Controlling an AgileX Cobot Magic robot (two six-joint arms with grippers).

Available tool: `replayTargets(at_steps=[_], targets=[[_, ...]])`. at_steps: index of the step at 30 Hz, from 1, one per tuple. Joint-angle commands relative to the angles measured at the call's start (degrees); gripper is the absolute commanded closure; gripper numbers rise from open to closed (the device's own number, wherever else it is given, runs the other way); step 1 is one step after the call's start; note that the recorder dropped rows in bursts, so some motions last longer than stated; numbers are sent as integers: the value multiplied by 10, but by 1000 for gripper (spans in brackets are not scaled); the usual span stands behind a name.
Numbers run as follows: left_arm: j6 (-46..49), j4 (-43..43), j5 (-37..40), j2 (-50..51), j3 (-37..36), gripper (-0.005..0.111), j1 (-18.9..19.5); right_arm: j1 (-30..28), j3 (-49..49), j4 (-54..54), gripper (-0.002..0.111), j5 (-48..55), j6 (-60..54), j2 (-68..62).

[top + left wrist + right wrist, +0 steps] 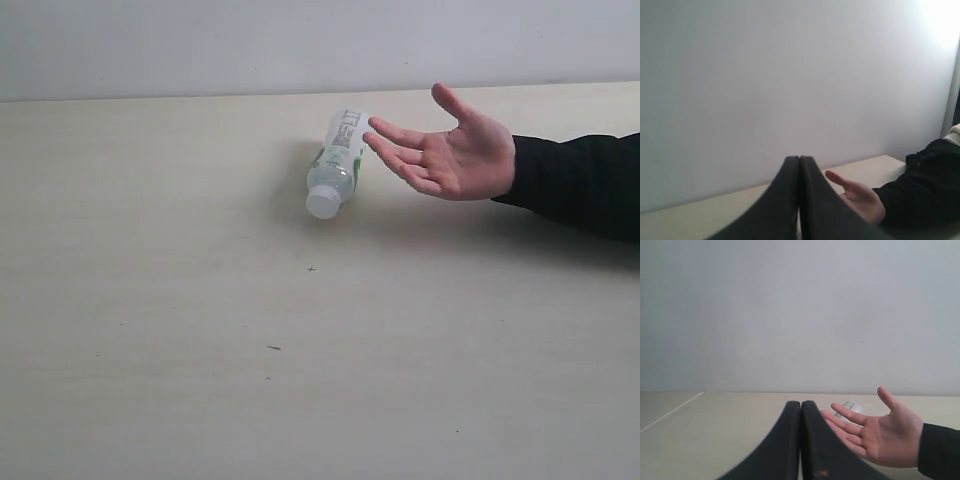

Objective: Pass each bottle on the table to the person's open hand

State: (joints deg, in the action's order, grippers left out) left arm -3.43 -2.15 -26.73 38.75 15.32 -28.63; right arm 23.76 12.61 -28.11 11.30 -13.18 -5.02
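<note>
Here, slim bottle (pixel 336 165) on its side, cap toward camera, base away

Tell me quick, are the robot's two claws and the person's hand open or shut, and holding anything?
Left gripper: shut, holding nothing.
Right gripper: shut, holding nothing.
Person's hand: open, palm up, empty.

Plain pale grey-white wall (pixel 300 45) across the background — one bright, washed-out glare patch (pixel 945 20) on it
</note>
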Motion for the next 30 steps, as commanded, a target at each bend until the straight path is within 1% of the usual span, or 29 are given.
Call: replayTargets(at_steps=[1, 5, 6, 8, 10, 11, 12, 14, 17, 18, 21, 22, 23, 26, 30], targets=[[4, -14, 69, 137, 96, 107, 0, 2, -2, 0, 108, -5, 0, 3], [4, -14, 184, 273, 227, 107, 0, 2, -2, 0, 108, -5, 0, 3], [6, -14, 225, 304, 267, 107, 2, 2, -2, 0, 108, -5, 0, 3], [16, -14, 310, 359, 346, 107, 17, 2, -2, 0, 108, -5, 0, 3], [16, -14, 381, 411, 425, 107, 41, 2, -2, 0, 108, -5, 0, 3], [16, -14, 399, 426, 452, 106, 46, 2, -2, 0, 108, -5, 0, 3], [16, -14, 423, 444, 477, 105, 50, 2, -2, 0, 108, -5, 0, 3], [16, -14, 468, 476, 521, 97, 53, 2, -2, 0, 108, -5, 0, 3], [16, -14, 509, 526, 577, 81, 53, 2, -2, 0, 108, -5, 0, 3], [16, -14, 519, 542, 593, 74, 53, 2, -2, 0, 108, -5, 0, 3], [14, -14, 529, 586, 635, 54, 53, 2, -2, 0, 108, -5, 0, 3], [8, -14, 530, 601, 647, 49, 53, 2, -2, 0, 108, -5, 0, 3], [-1, -14, 530, 617, 659, 47, 54, 2, -2, 0, 108, -5, 0, 3], [-12, -14, 551, 662, 700, 47, 54, 2, -2, 0, 108, -5, 0, 3], [-22, -12, 649, 727, 785, 47, 58, 2, -2, 0, 108, -5, 0, 3]])
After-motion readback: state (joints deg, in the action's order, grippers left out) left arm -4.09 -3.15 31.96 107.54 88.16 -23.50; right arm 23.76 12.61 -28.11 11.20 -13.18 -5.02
